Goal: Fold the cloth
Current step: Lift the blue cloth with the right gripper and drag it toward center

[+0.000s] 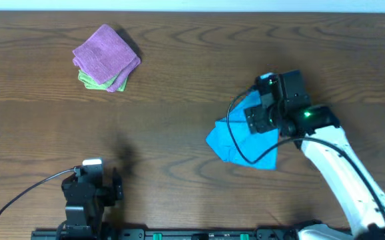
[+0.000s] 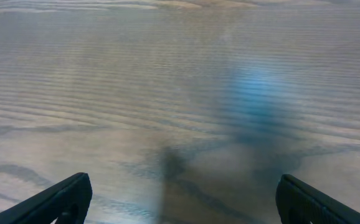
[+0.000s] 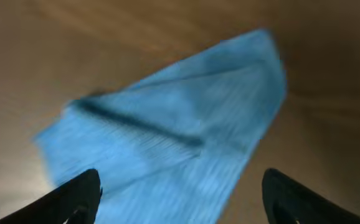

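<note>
The sky-blue cloth [image 1: 236, 137] lies crumpled and partly folded on the wooden table, right of centre. It lies across the middle of the right wrist view [image 3: 180, 143], blurred. My right gripper [image 3: 180, 205] hangs over the cloth with its jaws wide open and nothing between them; in the overhead view the right wrist [image 1: 276, 107] covers the cloth's right part. My left gripper [image 2: 180, 205] is open and empty over bare wood at the front left [image 1: 89, 193], far from the cloth.
A folded purple cloth [image 1: 106, 53] lies on a folded green cloth [image 1: 89, 80] at the back left. A black cable [image 1: 236, 137] loops over the blue cloth. The table's front edge carries the arm bases.
</note>
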Robot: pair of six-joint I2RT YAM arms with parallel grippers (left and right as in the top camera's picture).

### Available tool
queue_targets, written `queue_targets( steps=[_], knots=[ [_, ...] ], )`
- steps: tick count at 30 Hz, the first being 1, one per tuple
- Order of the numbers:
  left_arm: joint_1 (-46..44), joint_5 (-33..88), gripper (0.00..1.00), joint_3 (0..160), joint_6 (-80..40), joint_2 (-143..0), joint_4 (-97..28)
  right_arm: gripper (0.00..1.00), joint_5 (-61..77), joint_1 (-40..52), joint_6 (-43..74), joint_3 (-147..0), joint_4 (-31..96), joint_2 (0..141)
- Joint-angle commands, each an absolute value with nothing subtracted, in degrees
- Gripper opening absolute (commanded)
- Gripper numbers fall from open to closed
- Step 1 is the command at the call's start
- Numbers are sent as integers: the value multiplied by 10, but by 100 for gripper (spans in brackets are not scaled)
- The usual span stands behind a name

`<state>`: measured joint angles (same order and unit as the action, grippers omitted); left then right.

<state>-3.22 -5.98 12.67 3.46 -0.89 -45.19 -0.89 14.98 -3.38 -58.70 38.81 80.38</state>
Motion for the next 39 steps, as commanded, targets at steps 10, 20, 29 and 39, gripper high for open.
queue_targets(
  steps=[10,20,29,39],
  knots=[
    [-34,1,95,124,34,-5,-460,75,-19,55,-24,-599,163,998],
    [-34,1,96,124,8,-5,-460,66,-10,46,-35,-648,123,1086],
    [-34,1,96,124,-3,-5,-460,58,22,30,-34,-653,124,1105],
    [-34,1,95,124,-4,-5,-460,15,33,30,-35,-653,122,1107]
  ],
)
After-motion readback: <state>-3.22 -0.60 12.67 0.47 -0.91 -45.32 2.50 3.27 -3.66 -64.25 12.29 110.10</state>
